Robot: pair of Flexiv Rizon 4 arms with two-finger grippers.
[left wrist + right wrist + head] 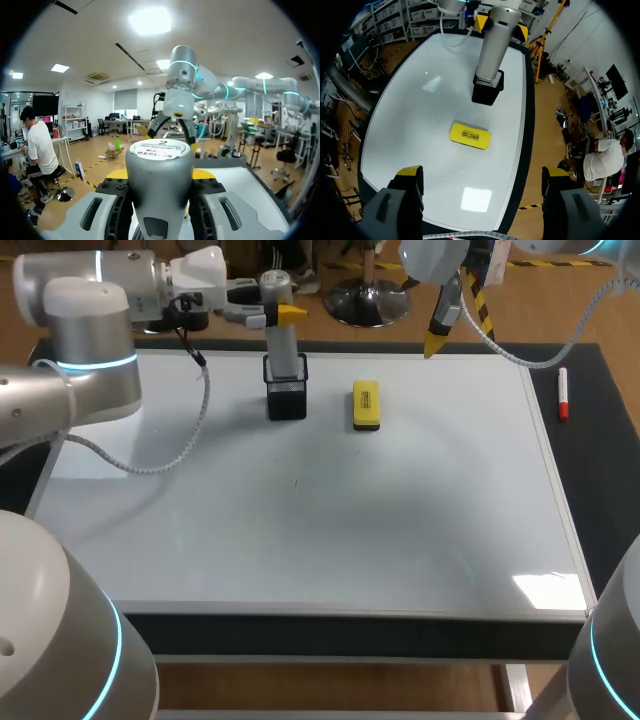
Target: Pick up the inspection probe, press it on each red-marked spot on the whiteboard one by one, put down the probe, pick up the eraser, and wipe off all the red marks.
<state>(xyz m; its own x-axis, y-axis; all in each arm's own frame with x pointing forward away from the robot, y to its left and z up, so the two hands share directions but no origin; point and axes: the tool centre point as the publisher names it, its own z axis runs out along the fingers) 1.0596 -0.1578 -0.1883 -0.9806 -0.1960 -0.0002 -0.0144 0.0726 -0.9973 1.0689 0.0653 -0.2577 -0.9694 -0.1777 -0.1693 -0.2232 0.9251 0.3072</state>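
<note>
Holds the inspection probe [283, 348] clamped high in the left jaws, upright in the black mesh holder [287, 398] near the table's far edge. Shows the right jaws wide apart, empty. Looks stiff, smooth, light (possibly slippery); best gripped on the upper shaft and lifted straight.

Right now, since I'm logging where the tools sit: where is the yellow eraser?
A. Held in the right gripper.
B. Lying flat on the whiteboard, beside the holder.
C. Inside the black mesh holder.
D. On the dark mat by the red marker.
B: the eraser lies flat on the whiteboard, apart from the black mesh holder.
</note>
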